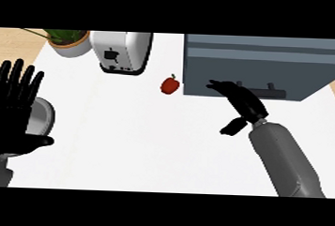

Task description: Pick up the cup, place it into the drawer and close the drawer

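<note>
The grey-blue drawer unit (297, 63) stands at the back right of the white counter. Its front face carries a dark bar handle (268, 93). My right hand (245, 104) reaches up to that face, its straight fingers touching the front just left of the handle and its thumb hanging down away from it. The hand is open and holds nothing. No cup shows on the open counter. My left hand (14, 109) rests open at the left edge, fingers up.
A grey round vessel (44, 117) sits at the left, partly hidden behind my left hand. A small red pepper (170, 85) lies left of the drawer unit. A white toaster (122, 52) and a potted plant (70, 40) stand at the back.
</note>
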### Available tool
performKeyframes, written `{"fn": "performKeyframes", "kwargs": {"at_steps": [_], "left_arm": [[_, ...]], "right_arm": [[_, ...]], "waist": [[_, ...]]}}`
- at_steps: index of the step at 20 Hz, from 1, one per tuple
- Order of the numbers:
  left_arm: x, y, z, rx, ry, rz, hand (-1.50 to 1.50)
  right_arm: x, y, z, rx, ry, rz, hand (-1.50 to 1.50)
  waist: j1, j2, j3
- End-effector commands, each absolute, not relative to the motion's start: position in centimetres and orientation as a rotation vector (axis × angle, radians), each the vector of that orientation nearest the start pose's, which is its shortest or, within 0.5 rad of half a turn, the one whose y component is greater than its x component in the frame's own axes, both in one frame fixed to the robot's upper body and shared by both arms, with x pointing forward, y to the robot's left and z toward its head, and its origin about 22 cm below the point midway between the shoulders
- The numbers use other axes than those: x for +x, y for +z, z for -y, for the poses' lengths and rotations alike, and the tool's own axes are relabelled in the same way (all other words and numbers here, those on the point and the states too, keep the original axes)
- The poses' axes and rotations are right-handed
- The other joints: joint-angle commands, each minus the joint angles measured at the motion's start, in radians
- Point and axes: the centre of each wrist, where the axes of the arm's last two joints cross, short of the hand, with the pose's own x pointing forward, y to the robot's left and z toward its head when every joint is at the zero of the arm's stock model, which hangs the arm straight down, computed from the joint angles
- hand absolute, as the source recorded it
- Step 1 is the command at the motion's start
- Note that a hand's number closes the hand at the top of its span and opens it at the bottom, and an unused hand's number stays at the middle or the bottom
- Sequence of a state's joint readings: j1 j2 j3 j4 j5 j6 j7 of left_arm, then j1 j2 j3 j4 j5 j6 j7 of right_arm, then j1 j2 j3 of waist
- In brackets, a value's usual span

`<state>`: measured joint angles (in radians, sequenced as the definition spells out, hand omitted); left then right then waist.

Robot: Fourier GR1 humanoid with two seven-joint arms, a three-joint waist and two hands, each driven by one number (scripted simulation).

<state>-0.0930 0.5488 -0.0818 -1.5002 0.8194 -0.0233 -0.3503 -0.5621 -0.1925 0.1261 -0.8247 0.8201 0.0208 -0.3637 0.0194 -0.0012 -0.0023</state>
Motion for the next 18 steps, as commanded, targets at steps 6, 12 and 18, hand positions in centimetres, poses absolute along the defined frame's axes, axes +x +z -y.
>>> {"fn": "performKeyframes", "kwargs": {"at_steps": [6,12,18], "left_arm": [[26.0,4.9,-34.9,-0.314,0.212,1.868,-1.50],[26.7,4.1,-33.0,-0.323,0.166,1.892,-1.50],[26.6,4.7,-33.0,-0.338,0.137,1.887,-1.50]], "right_arm": [[40.7,-0.2,24.9,-0.368,1.186,1.524,-1.50],[42.8,3.3,26.6,-0.389,1.188,1.505,-1.50],[43.3,4.6,28.6,-0.395,1.168,1.494,-1.50]], "waist": [[0.024,0.016,0.004],[0.047,0.029,0.005],[0.065,0.032,0.005]]}}
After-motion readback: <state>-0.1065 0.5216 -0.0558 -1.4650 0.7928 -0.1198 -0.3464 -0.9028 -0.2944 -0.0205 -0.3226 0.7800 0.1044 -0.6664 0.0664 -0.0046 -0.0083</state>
